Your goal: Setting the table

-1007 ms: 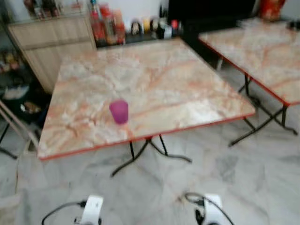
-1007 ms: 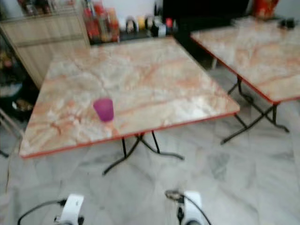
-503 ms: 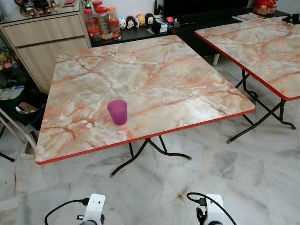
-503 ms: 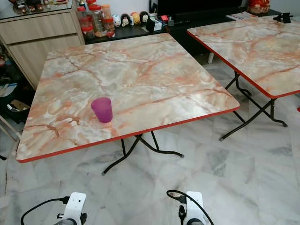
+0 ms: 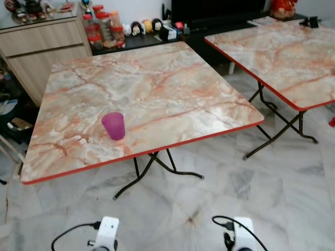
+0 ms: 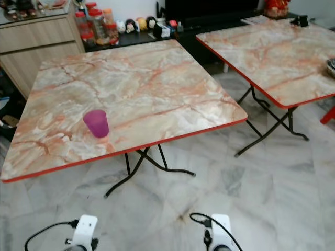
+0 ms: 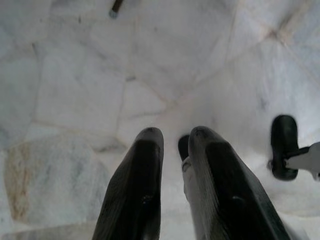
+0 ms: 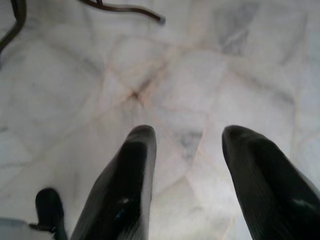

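Left eye view: purple cup point(image 5: 113, 125) stands upright on the near marble table point(image 5: 172, 78), close to its red front edge, toward the left corner. Both arms hang low over the floor point(image 5: 209, 198). Left gripper point(image 7: 172, 145) has fingers nearly together, holding nothing; right gripper point(image 8: 187, 145) is spread wide, also holding nothing. Our read: we're between items, so approach the near table square-on and stop short of the red edge. Open floor lies right of it, up to the second table point(image 5: 282, 57); we mind the splayed black legs point(image 5: 157, 170) under the near table.
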Robot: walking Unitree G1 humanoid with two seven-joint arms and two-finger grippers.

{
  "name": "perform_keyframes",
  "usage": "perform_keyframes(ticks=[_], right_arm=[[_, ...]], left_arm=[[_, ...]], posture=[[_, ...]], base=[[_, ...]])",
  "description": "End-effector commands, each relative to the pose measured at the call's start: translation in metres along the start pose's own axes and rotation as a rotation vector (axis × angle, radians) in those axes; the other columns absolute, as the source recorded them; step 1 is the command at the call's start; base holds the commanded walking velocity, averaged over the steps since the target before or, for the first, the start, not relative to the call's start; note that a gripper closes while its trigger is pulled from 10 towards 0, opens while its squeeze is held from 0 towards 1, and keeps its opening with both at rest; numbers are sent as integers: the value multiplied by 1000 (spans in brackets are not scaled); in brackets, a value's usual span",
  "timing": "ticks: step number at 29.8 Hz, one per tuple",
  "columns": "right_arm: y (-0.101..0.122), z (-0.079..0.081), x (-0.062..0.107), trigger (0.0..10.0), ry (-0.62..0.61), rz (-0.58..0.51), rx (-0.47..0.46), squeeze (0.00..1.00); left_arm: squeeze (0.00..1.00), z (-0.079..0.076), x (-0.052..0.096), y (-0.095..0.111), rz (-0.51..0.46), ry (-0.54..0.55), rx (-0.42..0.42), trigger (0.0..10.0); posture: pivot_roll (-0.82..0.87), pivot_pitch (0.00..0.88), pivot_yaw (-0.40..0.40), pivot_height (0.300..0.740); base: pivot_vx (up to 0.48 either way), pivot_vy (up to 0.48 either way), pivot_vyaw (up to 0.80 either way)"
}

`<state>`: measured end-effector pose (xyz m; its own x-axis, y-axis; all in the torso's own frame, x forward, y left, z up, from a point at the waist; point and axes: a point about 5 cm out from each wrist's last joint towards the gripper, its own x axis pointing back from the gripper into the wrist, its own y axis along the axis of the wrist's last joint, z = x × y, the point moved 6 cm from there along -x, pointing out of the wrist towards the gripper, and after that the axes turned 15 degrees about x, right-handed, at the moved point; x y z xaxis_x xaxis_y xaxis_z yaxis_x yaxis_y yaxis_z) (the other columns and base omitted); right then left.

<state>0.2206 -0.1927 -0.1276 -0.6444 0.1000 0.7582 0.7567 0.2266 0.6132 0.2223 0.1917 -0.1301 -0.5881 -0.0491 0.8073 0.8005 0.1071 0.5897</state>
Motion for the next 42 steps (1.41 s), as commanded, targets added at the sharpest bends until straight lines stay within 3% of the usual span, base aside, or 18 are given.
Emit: perform_keyframes(ticks=[1,19,23,42], right_arm=[[-1,5,0,10000,10,2,2,0],[-1,3,1,10000,3,-6,-4,0],[1,3,1,10000,2,-13,41,0],[-1,4,1,10000,9,-1,38,0]], left_arm=[[0,1,0,-1,4,8,-6,10000],[0,2,0,-2,4,18,24,10000],[0,2,0,-3,6,17,16,10000],[0,0,0,0,0,12,17,10000]], posture=[[-55,0,30,740],[-58,0,29,740],[-59,0,32,740],[-58,0,29,740]], base=[[0,-322,0],[0,0,0],[266,0,0],[289,0,0]])
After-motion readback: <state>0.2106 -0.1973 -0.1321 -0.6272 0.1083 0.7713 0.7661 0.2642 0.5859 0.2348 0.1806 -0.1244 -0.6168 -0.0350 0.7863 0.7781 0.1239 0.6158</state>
